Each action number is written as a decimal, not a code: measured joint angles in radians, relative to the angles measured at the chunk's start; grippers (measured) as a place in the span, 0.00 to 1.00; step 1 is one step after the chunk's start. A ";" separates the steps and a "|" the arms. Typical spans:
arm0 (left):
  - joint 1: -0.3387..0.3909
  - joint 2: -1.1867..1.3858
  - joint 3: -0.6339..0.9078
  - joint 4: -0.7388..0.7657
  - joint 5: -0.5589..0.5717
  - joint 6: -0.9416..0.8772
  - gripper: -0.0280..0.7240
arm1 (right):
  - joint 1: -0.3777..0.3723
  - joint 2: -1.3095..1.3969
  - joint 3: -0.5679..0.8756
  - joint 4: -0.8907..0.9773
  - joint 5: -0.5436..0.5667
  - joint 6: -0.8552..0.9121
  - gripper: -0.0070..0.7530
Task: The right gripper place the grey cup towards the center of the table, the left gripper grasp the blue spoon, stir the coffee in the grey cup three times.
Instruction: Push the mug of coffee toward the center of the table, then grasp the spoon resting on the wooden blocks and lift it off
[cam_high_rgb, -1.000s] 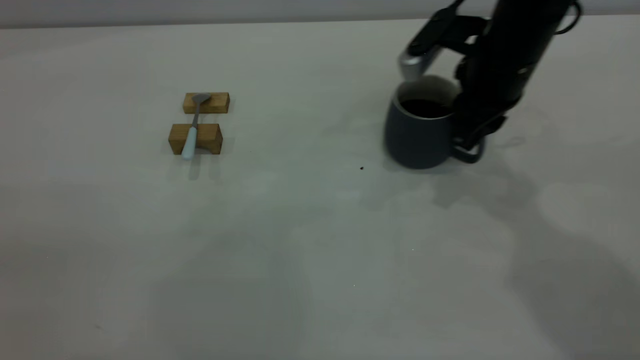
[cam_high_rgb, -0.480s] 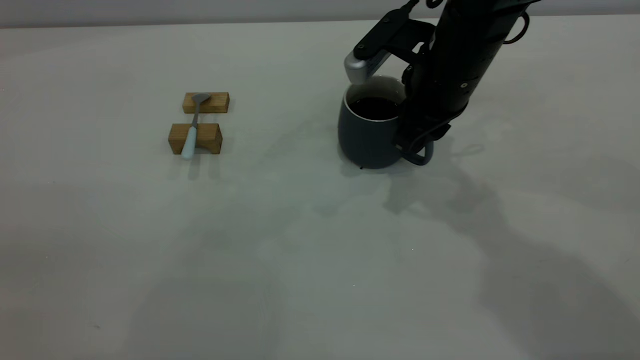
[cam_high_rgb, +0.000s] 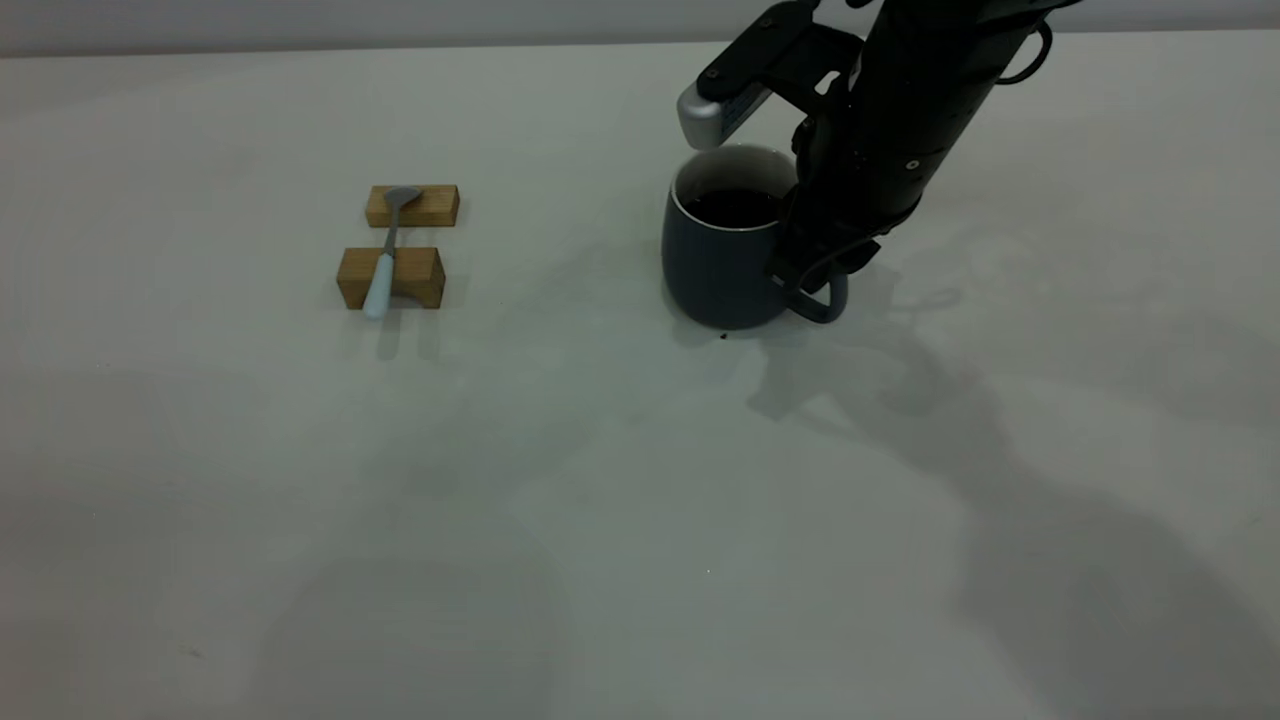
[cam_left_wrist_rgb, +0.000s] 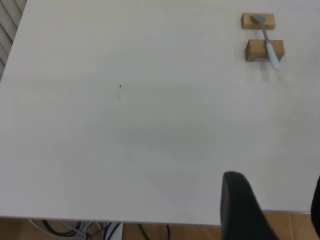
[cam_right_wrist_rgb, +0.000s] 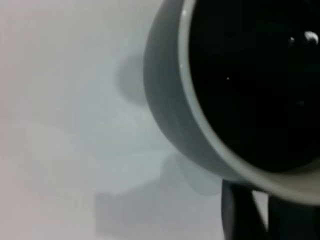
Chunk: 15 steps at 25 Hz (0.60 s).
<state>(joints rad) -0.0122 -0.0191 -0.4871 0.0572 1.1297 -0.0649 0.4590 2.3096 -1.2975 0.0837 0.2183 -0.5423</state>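
- The counter (cam_high_rgb: 600, 500) carries everything; the cup (cam_high_rgb: 715, 265) stands near its middle, slightly toward 1 o'clock, base apparently down. A tiny speck (cam_high_rgb: 723, 336) lies just at its foot.
- The right gripper (cam_high_rgb: 790, 190) sits at the cup's 3 o'clock side. The silver-tipped wrist camera pokes out above the far rim, and the lower part is down by the handle (cam_high_rgb: 825, 300). The fingers are opening at the handle or the wall beside it, though the contact itself is hidden.
- Main risk: if the gripper pulls away before fully letting go, it could drag or tip the cup.
- The coffee (cam_high_rgb: 732, 207) sits some way below the rim, so a jolt would slosh it but a spill seems less likely.
- The spoon (cam_high_rgb: 383, 262) lies across two wooden blocks (cam_high_rgb: 412, 205) at 9 o'clock from the cup, well apart. Its handle overhangs the near block, so a clumsy pinch could roll it off.
- The left gripper (cam_left_wrist_rgb: 280, 210) is back off the counter's edge, fingers spread.
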 joint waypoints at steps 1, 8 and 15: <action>0.000 0.000 0.000 0.000 0.000 0.000 0.59 | 0.000 -0.005 0.000 0.002 0.004 0.002 0.56; 0.000 0.000 0.000 0.000 0.000 0.001 0.59 | 0.000 -0.156 0.000 -0.009 0.263 0.010 0.91; 0.000 0.000 0.000 0.000 0.000 0.001 0.59 | -0.021 -0.466 0.000 -0.063 0.718 0.260 0.89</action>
<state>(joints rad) -0.0122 -0.0191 -0.4871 0.0572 1.1297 -0.0639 0.4381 1.8438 -1.2975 0.0203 0.9362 -0.2827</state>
